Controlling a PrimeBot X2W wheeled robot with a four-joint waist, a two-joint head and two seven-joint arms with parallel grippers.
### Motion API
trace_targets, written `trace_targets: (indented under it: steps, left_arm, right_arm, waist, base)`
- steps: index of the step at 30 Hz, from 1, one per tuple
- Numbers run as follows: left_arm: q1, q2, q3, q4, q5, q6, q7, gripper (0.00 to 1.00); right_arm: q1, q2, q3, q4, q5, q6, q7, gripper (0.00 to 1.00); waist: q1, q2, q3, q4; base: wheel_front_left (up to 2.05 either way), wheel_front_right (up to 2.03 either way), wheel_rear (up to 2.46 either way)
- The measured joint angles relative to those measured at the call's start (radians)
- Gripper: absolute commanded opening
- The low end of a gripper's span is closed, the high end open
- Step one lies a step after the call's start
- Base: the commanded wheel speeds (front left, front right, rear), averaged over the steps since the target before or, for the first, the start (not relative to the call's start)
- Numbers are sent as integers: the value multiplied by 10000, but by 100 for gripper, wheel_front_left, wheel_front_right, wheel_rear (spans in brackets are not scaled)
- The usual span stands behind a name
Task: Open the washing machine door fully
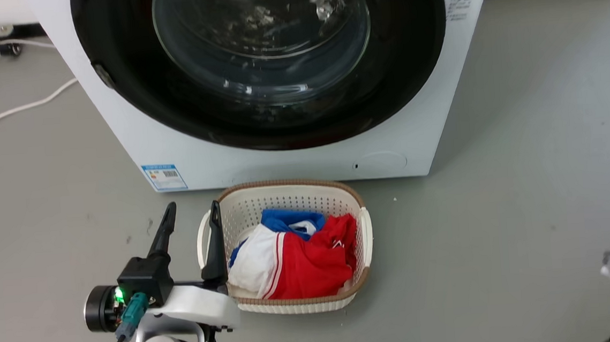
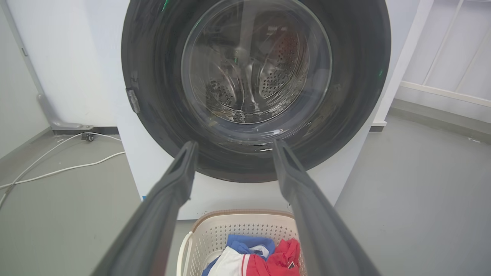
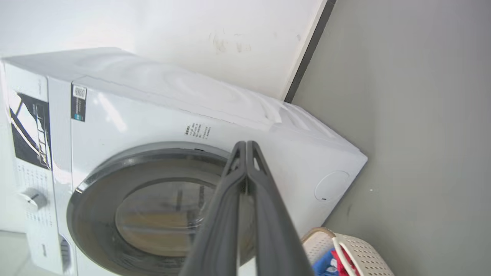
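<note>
Grey floor, indoor.
Washer: white front-loader, standing on the floor.
Door: round, glossy black, bulging glass bowl; shut flush against the washer front. Likely stiff, fairly heavy and slick, so the glass is best left alone. Probable hold: small catch at its left rim.
Left gripper: fingers spread, empty, low by basket.
Right gripper: fingers pressed together, empty, apart from door.

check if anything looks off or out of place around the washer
Nothing spilled or broken. The door looks shut on the washing machine. The laundry basket stands close in front, and loose white cables trail on the floor at its left.
</note>
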Motion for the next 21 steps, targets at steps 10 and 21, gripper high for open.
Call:
trace_targets:
  steps: [10,21]
  left_arm:
    - [-561,-92,71,-384,35,-4,0,100]
    - [-1189,-159,-42,-731,65,-33,0,100]
  right_arm:
    - [-3285,-602,-2431,2362,3707,-2,1469,0]
    - [-7584,-2186,-1668,4744,3835,-2,2991,0]
  waist:
    - [1,0,1151,189]
    - [1,1,2214,466]
  base:
    - [0,0,0]
    - [0,0,0]
